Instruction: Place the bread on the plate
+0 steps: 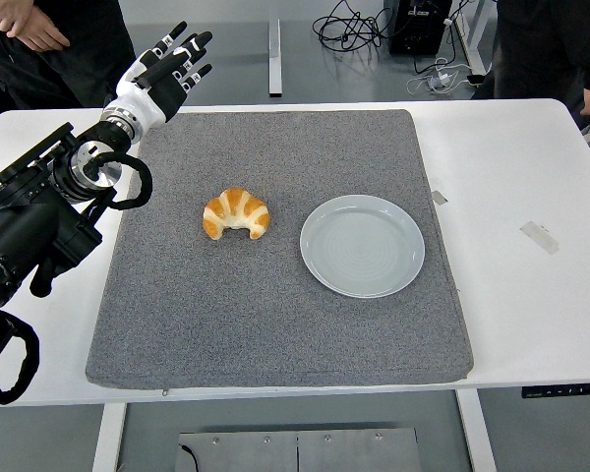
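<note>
The bread is a golden croissant [236,212] lying on the grey mat [275,324], left of centre. A pale grey round plate [362,245] sits on the mat just to its right, empty, a short gap apart. My left hand [167,67] is raised over the mat's far left corner, fingers spread and holding nothing, well back and left of the croissant. My right arm is out of view.
The mat covers most of the white table [531,295]. A small strip of tape [539,237] lies on the table at right. People stand at the far edge, top left [39,39] and top right [560,49]. Cables [374,25] lie on the floor behind.
</note>
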